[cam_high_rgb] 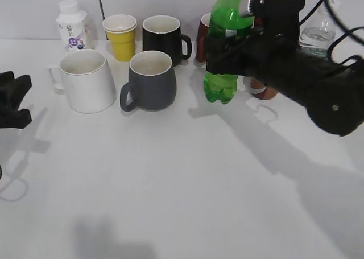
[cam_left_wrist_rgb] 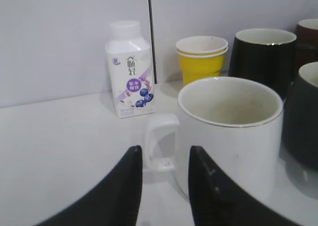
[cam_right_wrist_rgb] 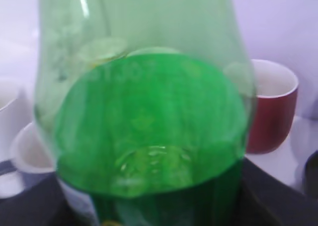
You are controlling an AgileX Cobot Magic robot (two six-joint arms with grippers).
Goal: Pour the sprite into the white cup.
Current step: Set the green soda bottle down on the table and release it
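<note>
The sprite [cam_high_rgb: 223,82], a tall translucent green bottle, hangs upright and lifted off the table at back right, held by my right gripper [cam_high_rgb: 227,51], which is shut on its middle. It fills the right wrist view [cam_right_wrist_rgb: 149,116]. The white cup [cam_high_rgb: 86,79] stands at the left of the table, handle to the left. In the left wrist view the white cup [cam_left_wrist_rgb: 233,131] is just ahead of my left gripper [cam_left_wrist_rgb: 165,154], which is open and empty, its fingertips on either side of the handle's line. My left gripper [cam_high_rgb: 11,99] sits at the far left edge.
A grey mug [cam_high_rgb: 151,79] stands right of the white cup. Behind are a yellow paper cup [cam_high_rgb: 120,37], a black mug [cam_high_rgb: 162,40], a white bottle with purple print [cam_high_rgb: 74,25], a red-brown mug [cam_right_wrist_rgb: 268,107] and a clear water bottle [cam_high_rgb: 318,31].
</note>
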